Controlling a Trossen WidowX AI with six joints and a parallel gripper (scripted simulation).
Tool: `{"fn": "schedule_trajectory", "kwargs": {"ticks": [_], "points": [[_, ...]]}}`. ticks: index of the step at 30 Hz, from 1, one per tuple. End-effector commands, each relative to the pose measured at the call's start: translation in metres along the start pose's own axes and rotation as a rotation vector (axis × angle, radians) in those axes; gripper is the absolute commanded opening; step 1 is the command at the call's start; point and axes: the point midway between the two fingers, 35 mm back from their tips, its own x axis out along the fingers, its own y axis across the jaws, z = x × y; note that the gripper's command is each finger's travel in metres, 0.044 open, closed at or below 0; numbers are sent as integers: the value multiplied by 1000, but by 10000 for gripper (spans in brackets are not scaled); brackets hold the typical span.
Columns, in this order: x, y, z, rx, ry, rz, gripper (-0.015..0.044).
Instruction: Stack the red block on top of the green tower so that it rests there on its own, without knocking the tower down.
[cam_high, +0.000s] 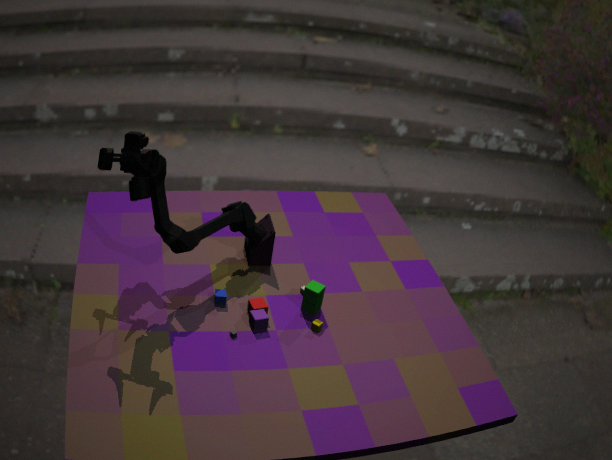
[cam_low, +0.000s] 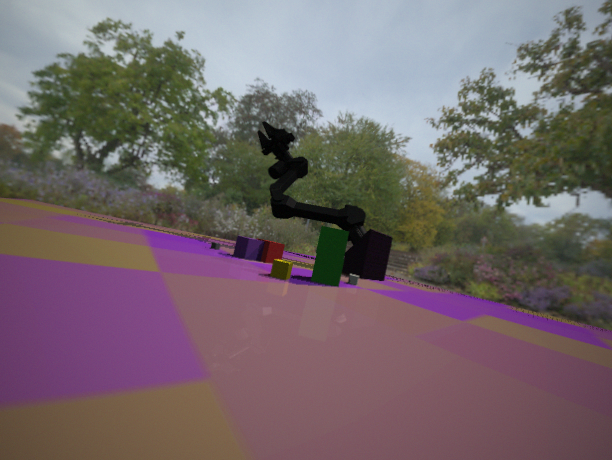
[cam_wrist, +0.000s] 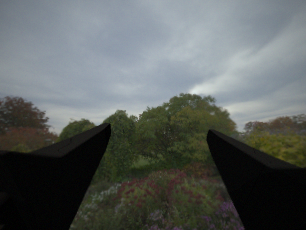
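Observation:
The red block (cam_high: 258, 303) (cam_low: 273, 251) sits on the checkered table top, right beside a purple block that partly hides it in the top and exterior views. The green tower (cam_high: 313, 298) (cam_low: 330, 256) stands upright to the right of the red block, apart from it, with nothing on its top. My gripper (cam_low: 261, 127) (cam_wrist: 159, 131) is open and empty. It is raised high, far from the red block and the tower, pointing away from them. The wrist view shows only sky and trees between the fingers.
The purple block (cam_high: 259, 320) (cam_low: 248, 248) is close against the red one. A small yellow cube (cam_high: 317, 326) (cam_low: 281, 269) and a tiny pale cube (cam_high: 303, 290) (cam_low: 353, 279) lie close to the tower. A blue cube (cam_high: 220, 297) and a tiny dark cube (cam_high: 233, 335) (cam_low: 215, 246) lie left.

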Motion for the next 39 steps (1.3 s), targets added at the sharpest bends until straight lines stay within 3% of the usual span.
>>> {"fn": "schedule_trajectory", "kwargs": {"ticks": [1,11,20,30,39], "points": [[-1,-1,2,-13,-3,-3,426],[-31,-7,112,-772,-146,-166,440],[-47,55,204,-1536,-271,-263,440],[-40,113,234,-2012,-308,-303,440],[-25,232,240,-2697,-545,-267,440]]}}
